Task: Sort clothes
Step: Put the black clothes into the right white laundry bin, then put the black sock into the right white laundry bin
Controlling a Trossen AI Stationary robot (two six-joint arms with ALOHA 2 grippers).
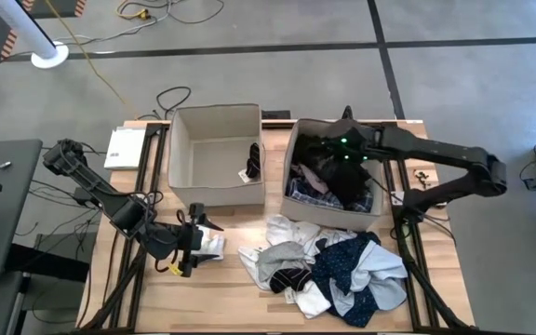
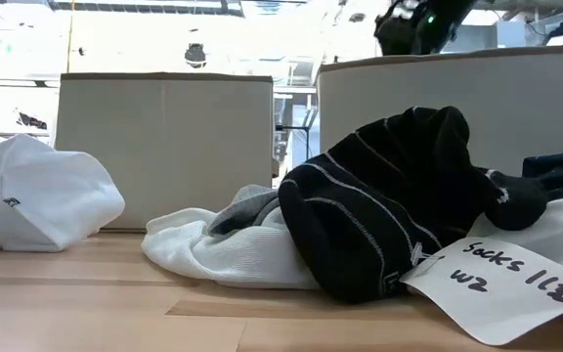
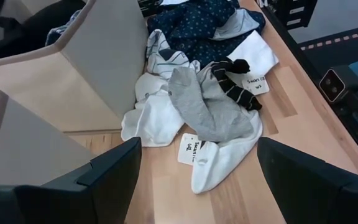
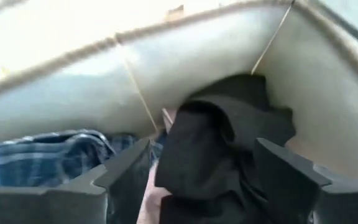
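From above, the clothes [image 1: 328, 274] lie in a limp heap on the tabletop [image 1: 231, 298] below the right box [image 1: 380, 219], which already holds some; the right gripper [image 1: 328, 154] hangs spread over it. In the left wrist view, the left gripper [image 3: 197, 180] stands spread near the grey sock [image 3: 207, 112], light, floppy fabric best pinched at a raised fold.

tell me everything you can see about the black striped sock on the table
The black striped sock is soft knit fabric with thin pale stripes, crumpled, not flat. It lies on the wooden table at the near edge of the clothes pile, draped over a grey sock and white fabric. A handwritten paper tag lies against it.
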